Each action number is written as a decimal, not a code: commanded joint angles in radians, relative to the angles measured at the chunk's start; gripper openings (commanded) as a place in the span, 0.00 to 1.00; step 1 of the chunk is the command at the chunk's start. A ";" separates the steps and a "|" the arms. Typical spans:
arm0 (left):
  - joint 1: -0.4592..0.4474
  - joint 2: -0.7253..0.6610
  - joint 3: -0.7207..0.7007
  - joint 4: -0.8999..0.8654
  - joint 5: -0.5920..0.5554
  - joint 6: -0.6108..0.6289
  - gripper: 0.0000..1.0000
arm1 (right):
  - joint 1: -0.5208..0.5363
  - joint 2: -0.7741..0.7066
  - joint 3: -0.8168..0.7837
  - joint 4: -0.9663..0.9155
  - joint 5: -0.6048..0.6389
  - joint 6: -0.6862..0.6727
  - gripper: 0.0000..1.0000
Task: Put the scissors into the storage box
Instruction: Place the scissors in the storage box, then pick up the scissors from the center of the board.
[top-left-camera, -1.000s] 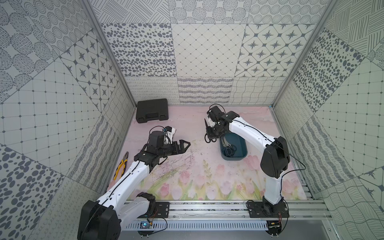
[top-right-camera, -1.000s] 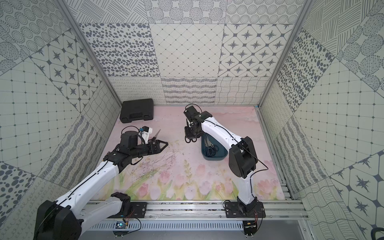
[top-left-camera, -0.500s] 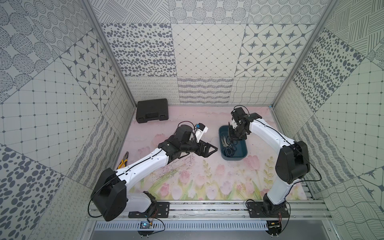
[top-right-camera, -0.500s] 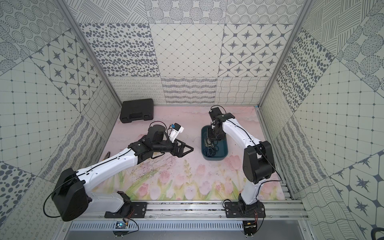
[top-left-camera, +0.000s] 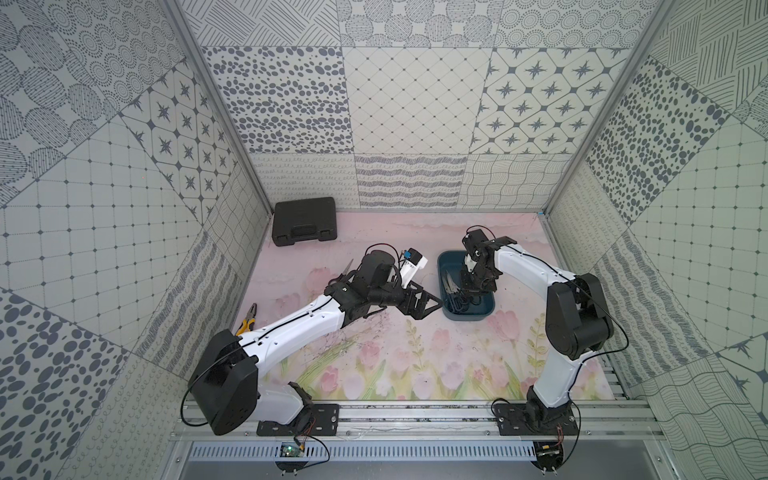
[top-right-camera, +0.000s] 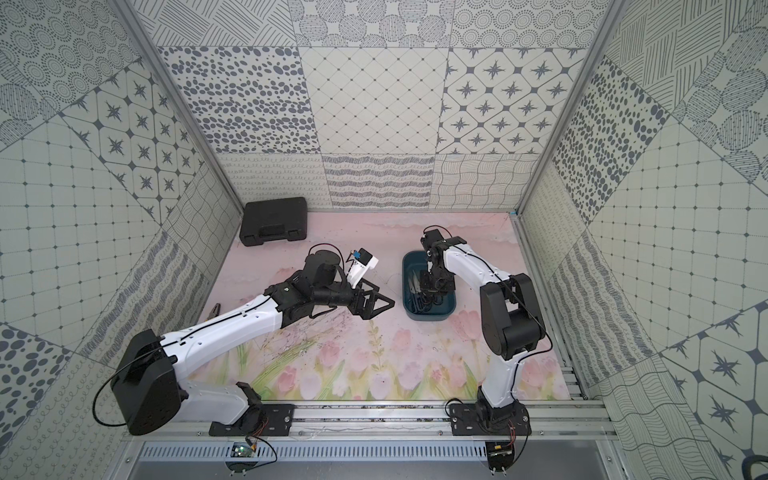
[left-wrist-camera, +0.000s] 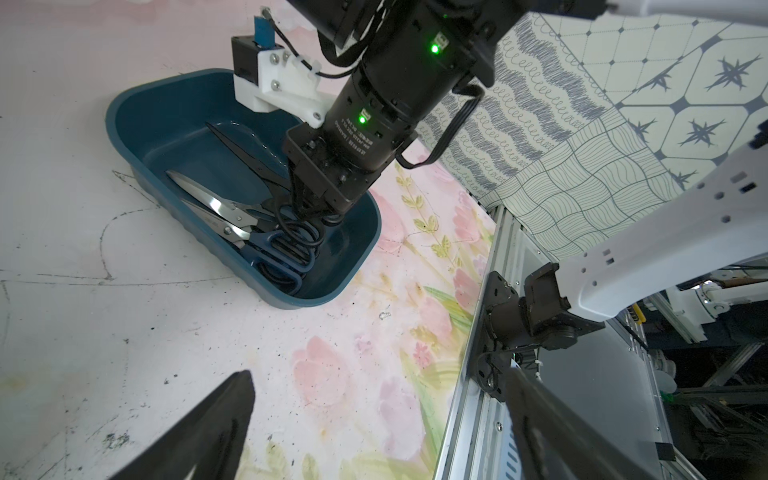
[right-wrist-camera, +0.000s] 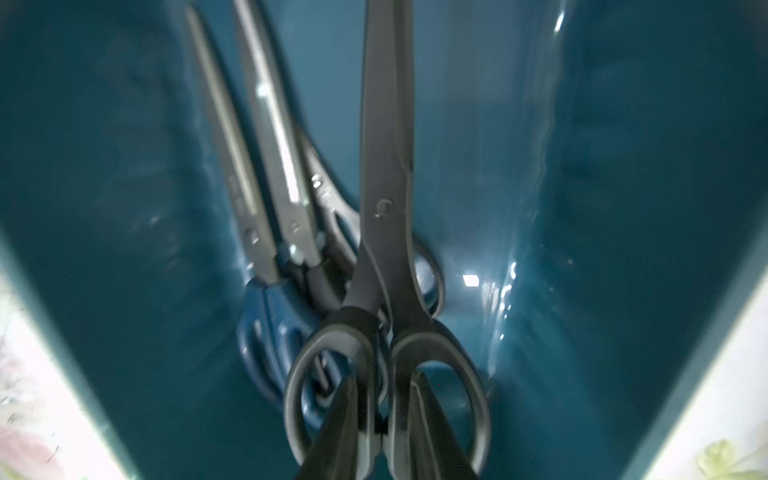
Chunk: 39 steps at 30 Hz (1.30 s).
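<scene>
your right gripper (right-wrist-camera: 384, 399) is down inside the storage box (top-left-camera: 448, 266), fingers through the loops and pinched on the handles of the black scissors (right-wrist-camera: 386, 199), over the other pairs (right-wrist-camera: 266, 166) there. your left gripper (top-left-camera: 430, 301) hangs wide open, empty, beside the box.

Five scissors (left-wrist-camera: 216, 205); one storage box (top-left-camera: 471, 316); one pliers (top-left-camera: 248, 320); one black case (top-left-camera: 304, 220).

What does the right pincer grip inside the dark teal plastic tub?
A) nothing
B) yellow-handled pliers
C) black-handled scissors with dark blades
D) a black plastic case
C: the right pincer is shut on the loop handles of the black-handled dark-bladed scissors, within the dark teal plastic tub.
</scene>
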 joint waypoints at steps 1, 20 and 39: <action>0.002 -0.039 -0.017 -0.045 -0.118 0.071 0.96 | -0.006 0.021 0.002 0.038 0.023 0.002 0.00; 0.478 -0.020 0.101 -0.566 -0.351 0.030 0.74 | 0.203 -0.381 -0.132 0.366 -0.040 -0.177 0.73; 0.605 0.569 0.678 -1.091 -0.491 0.258 0.54 | 0.475 -0.468 -0.311 0.750 -0.093 -0.201 0.84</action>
